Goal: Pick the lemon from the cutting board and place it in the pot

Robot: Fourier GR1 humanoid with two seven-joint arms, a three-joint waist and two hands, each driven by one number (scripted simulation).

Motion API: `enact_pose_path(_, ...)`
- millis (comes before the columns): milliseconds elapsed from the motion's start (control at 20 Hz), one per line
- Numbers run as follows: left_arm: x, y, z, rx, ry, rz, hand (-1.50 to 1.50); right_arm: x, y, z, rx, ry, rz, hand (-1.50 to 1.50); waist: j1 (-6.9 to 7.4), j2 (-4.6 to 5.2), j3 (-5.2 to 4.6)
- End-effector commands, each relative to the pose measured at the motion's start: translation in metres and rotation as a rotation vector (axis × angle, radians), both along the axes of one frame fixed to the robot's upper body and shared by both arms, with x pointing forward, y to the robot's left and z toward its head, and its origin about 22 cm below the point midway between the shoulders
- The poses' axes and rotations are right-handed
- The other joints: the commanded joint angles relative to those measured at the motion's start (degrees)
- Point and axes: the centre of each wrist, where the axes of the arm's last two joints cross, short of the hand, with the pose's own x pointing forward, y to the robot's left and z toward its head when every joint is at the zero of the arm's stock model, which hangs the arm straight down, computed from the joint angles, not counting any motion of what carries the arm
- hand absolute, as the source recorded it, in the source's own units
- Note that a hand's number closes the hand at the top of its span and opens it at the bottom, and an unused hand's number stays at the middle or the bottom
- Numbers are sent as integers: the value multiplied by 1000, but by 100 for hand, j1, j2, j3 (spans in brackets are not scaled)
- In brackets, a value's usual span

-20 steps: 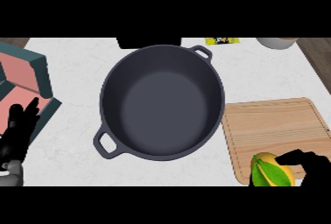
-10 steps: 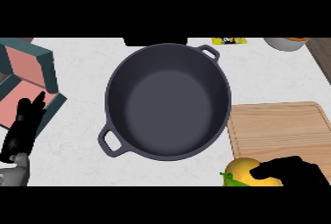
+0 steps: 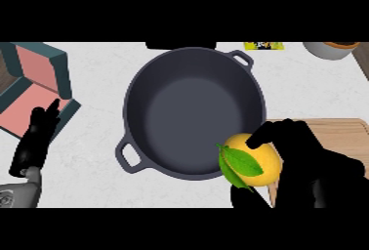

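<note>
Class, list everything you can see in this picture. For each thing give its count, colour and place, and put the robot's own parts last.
counter: one, white, under everything
pot: one, dark grey, centre
lemon: one, yellow with green leaves, at the pot's lower-right rim
cutting board: one, light wood, right edge
box: one, teal and pink, left edge
packet: one, yellow and black, top edge
round vessel: one, grey, top right corner, cut off
left hand: one, black, resting open at lower left
right hand: one, black, lower right, fingers curled round the lemon
</note>
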Motion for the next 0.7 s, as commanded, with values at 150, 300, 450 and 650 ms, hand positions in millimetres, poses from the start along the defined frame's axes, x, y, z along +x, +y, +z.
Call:
enact_pose_path(150, 13, -1, 5, -13, 6, -17, 0, 51, 26, 15, 70, 203, -119, 150, 69, 26, 2)
enact_pose_path(300, 0, -9, 0, 6, -3, -29, 0, 85, 27, 17, 112, 285, -128, 150, 185, 17, 12)
enact_pose_path(450, 9, 1, 7, 7, -7, -19, 0, 107, 36, -5, 151, 368, -111, 150, 143, 40, 18)
enact_pose_path(650, 13, -6, -1, -14, 2, -15, 0, 123, 33, -16, 289, 439, -96, -150, 117, 46, 20)
